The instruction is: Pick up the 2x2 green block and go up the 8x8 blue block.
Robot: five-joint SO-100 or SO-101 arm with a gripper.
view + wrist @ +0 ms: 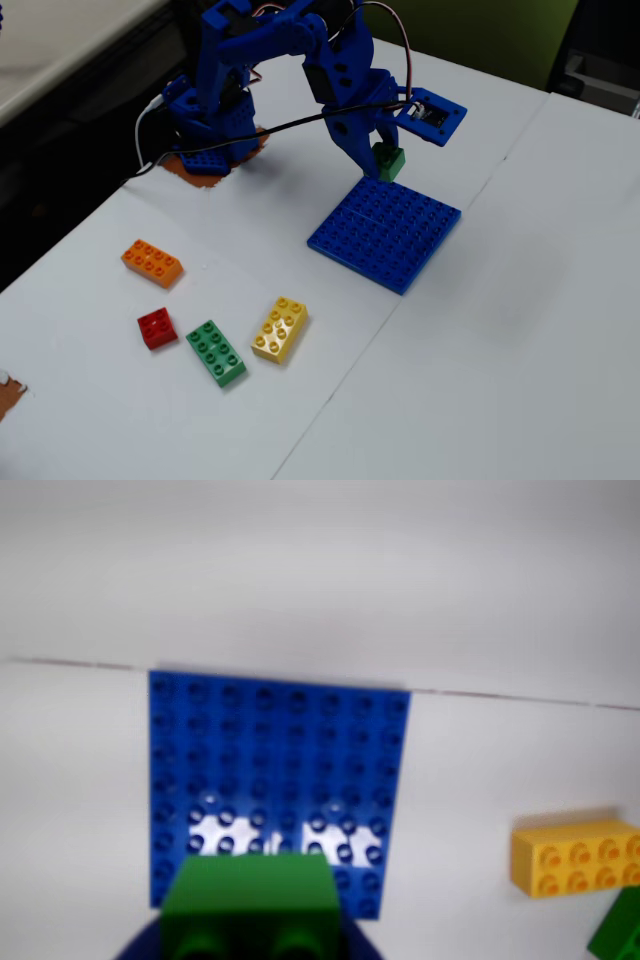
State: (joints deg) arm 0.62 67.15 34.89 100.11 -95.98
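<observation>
2x2 green block [250, 905] in gripper [383, 160], white table [520, 330], green wall [480, 35].

8x8 blue block [388, 230]: deep blue, regular stud grid; pale glare patches on the near studs in the wrist view. 2x2 green block [388, 161]: mid green. Gripper [375, 160] and arm: bright blue, black cable. Loose bricks on the left in the fixed view: orange brick [152, 263], red brick [157, 327], longer green brick [215, 352], yellow brick [279, 329]. Table [520, 330] was white.
</observation>
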